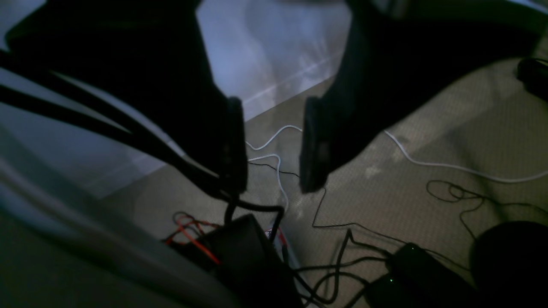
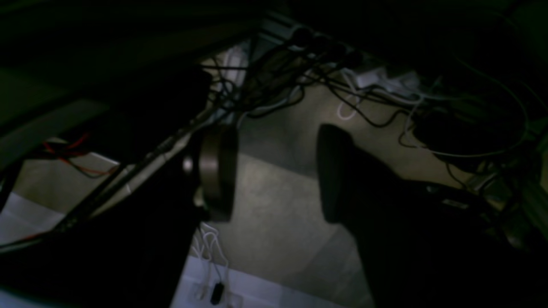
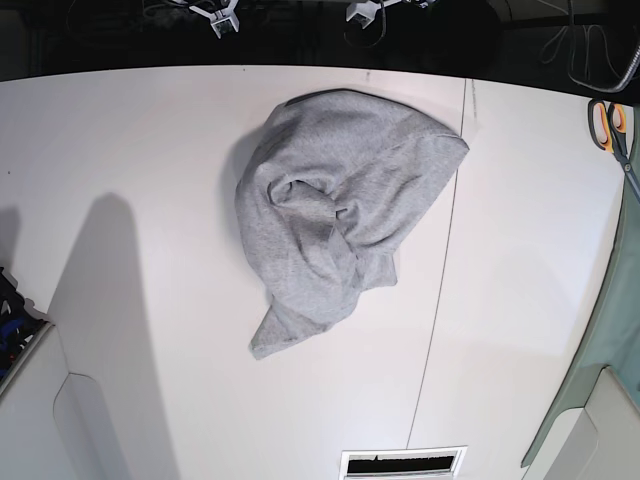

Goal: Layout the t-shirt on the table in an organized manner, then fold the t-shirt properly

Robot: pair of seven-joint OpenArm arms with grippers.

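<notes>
The grey t-shirt [image 3: 335, 205] lies crumpled in a heap on the white table [image 3: 140, 140], a little behind the middle, with one corner trailing toward the front. No lettering shows on it. Parts of both arms appear at the top edge of the base view. In the left wrist view my left gripper [image 1: 272, 184] is open with nothing between its dark fingers, and only floor and cables lie behind it. My right gripper [image 2: 276, 167] is also open and holds nothing, hanging over dim floor in the right wrist view. Neither wrist view shows the t-shirt.
Orange-handled scissors [image 3: 608, 122] lie at the table's far right. A pale green cloth [image 3: 610, 350] hangs along the right edge. A thin dark seam [image 3: 440, 280] crosses the table right of the shirt. A slotted vent [image 3: 402, 463] sits at the front edge. Tangled cables [image 1: 342, 256] cover the floor.
</notes>
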